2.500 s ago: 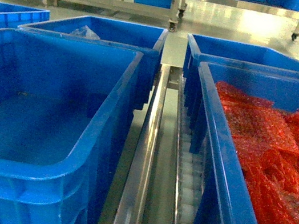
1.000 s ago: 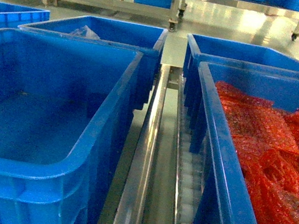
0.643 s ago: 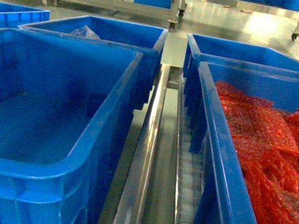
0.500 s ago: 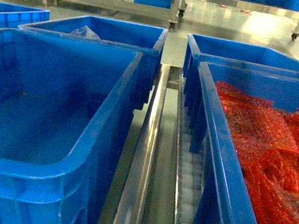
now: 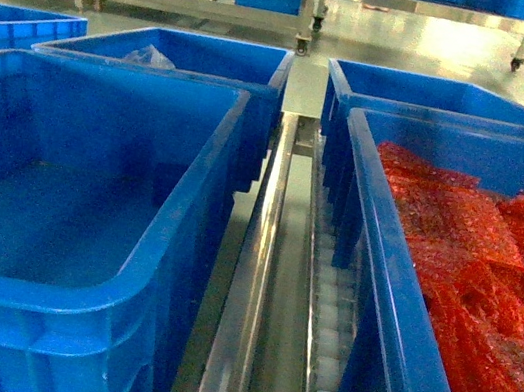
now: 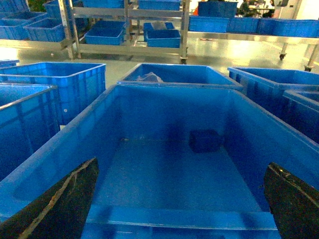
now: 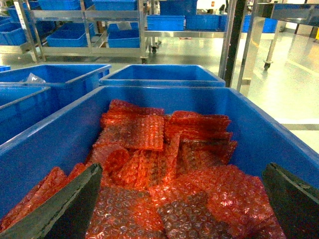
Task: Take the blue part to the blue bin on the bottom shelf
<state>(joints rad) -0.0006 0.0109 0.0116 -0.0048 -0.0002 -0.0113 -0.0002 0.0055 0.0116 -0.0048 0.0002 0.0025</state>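
blue on blue is the risk: the blue part (image 6: pixel 205 140) sits dark at the far end, about 1 o'clock, inside the left bin (image 6: pixel 149 89), easy to misjudge. left gripper (image 6: pixel 179 199) spread wide, empty; right gripper (image 7: pixel 179 199) too, over the right bin (image 7: pixel 279 134) of red bubble-wrap packets (image 7: pixel 159 164).

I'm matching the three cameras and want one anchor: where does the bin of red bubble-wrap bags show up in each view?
Head: bin of red bubble-wrap bags fills the right side, near.
Left wrist: only a bin edge at far right, contents hidden; cannot tell.
Right wrist: it fills the centre, between the open fingers.
Shared landmark: the bin holding a clear bag, behind.
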